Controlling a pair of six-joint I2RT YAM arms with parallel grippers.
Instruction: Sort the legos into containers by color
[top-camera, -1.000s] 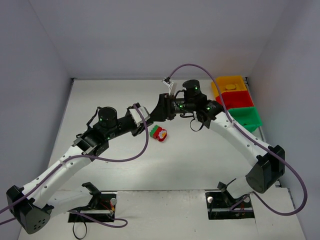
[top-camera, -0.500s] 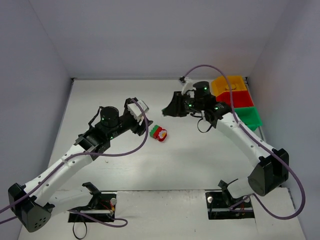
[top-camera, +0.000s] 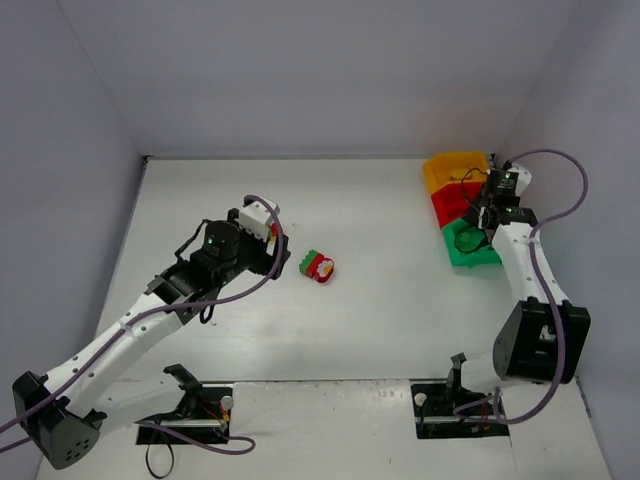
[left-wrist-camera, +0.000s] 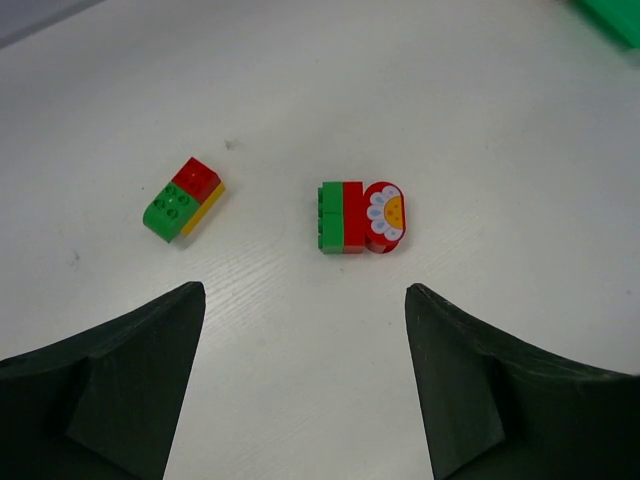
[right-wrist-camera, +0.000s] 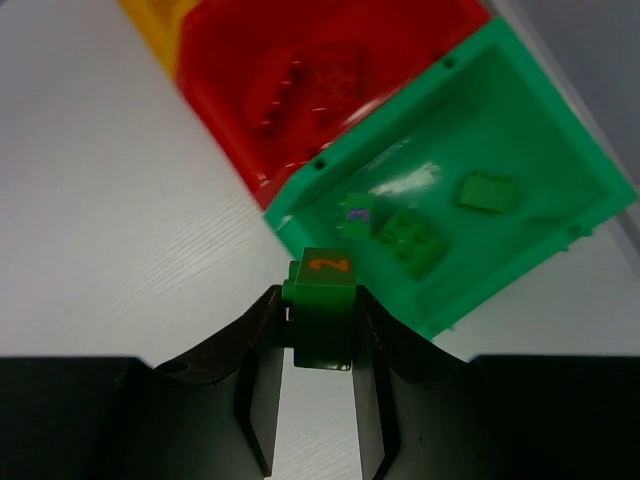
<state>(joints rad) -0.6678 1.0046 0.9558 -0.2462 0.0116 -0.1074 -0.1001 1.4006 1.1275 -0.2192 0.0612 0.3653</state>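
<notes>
Our left gripper (left-wrist-camera: 305, 300) hangs wide open, holding nothing, above two stuck-together lego clusters: a green-red-yellow cluster (left-wrist-camera: 183, 200) and a flower-faced cluster (left-wrist-camera: 360, 217). The top view shows only the latter in full. Three bins sit right: yellow bin (top-camera: 455, 168), red bin (top-camera: 450, 207), green bin (top-camera: 470, 252). Our right gripper (right-wrist-camera: 320, 330) pinches a green brick (right-wrist-camera: 325, 275) marked "2" beside the green bin's corner; its wrist view alone shows three green pieces (right-wrist-camera: 410, 238) inside.

a white table (top-camera: 400, 320) boxed in by plain pale lavender-grey walls (top-camera: 300, 70), softly and evenly lit.
</notes>
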